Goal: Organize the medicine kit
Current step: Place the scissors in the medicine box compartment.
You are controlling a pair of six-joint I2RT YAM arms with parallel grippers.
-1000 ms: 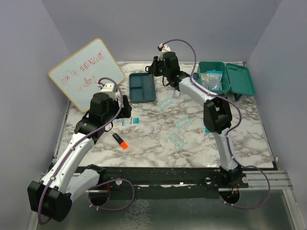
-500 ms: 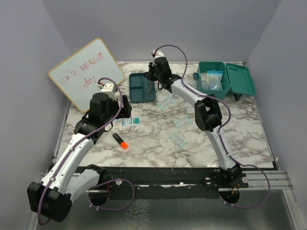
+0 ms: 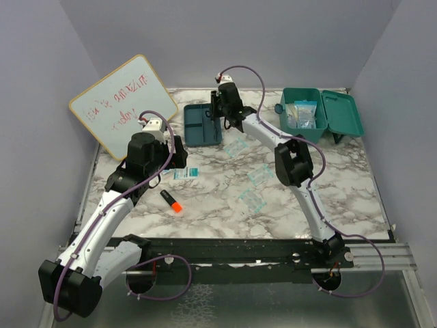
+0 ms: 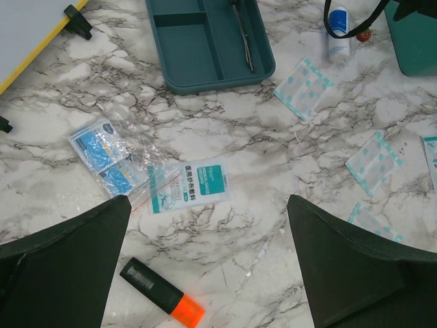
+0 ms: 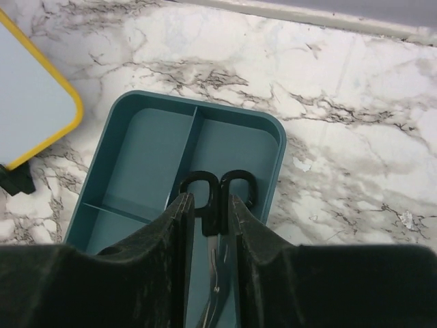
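The medicine kit (image 3: 304, 131) is the teal box at the back right, lid open, with packets inside. My right gripper (image 3: 220, 117) (image 5: 208, 198) hangs over the right compartment of the flat teal tray (image 3: 198, 133) (image 5: 150, 150). Black-handled scissors (image 5: 218, 191) (image 4: 244, 41) lie in that compartment. The right jaws straddle the scissor handles, slightly parted, with thin gaps on both sides. My left gripper (image 3: 179, 152) (image 4: 208, 201) is wide open above the marble, holding nothing.
A whiteboard (image 3: 123, 102) leans at the back left. An orange-capped marker (image 4: 164, 294), a white-teal packet (image 4: 188, 184) and blue wipes (image 4: 102, 147) lie under the left gripper. Plaster strips (image 4: 304, 85) are scattered mid-table, with a small white bottle (image 4: 338, 34) beyond them.
The right gripper moved down over the tray, and its jaws parted a little around the scissors. The left arm has not moved.
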